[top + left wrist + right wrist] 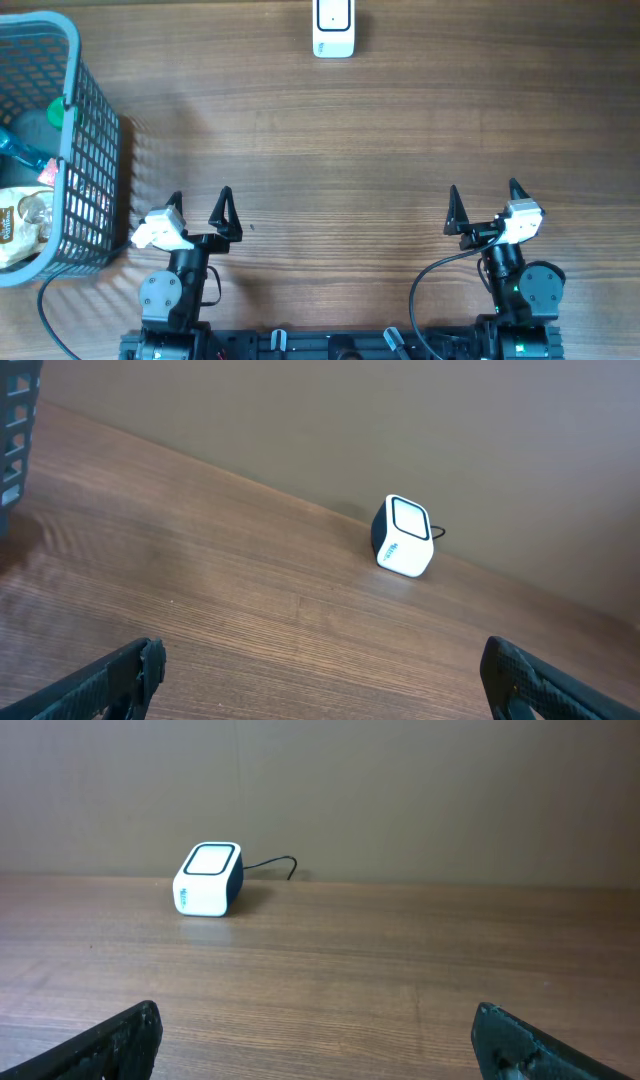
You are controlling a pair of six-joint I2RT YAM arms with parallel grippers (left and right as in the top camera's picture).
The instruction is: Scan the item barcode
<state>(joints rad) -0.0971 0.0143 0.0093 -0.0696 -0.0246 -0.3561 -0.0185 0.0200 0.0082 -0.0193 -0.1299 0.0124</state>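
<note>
My left gripper [200, 196] and right gripper [484, 188] are empty, jaws spread wide, ready for picking. The items [15, 225] lie in the basket [95, 150] at my left; the scanner [333, 28] stands far and central, I think so both arms reach.

Wood-grain table [400, 130] against a plain tan wall [400, 790], evenly and softly lit

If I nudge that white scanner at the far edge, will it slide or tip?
The scanner looks squat and boxy, so it would probably slide rather than tip. Its cable at the back may tug it round. It looks rigid, likely light.
</note>
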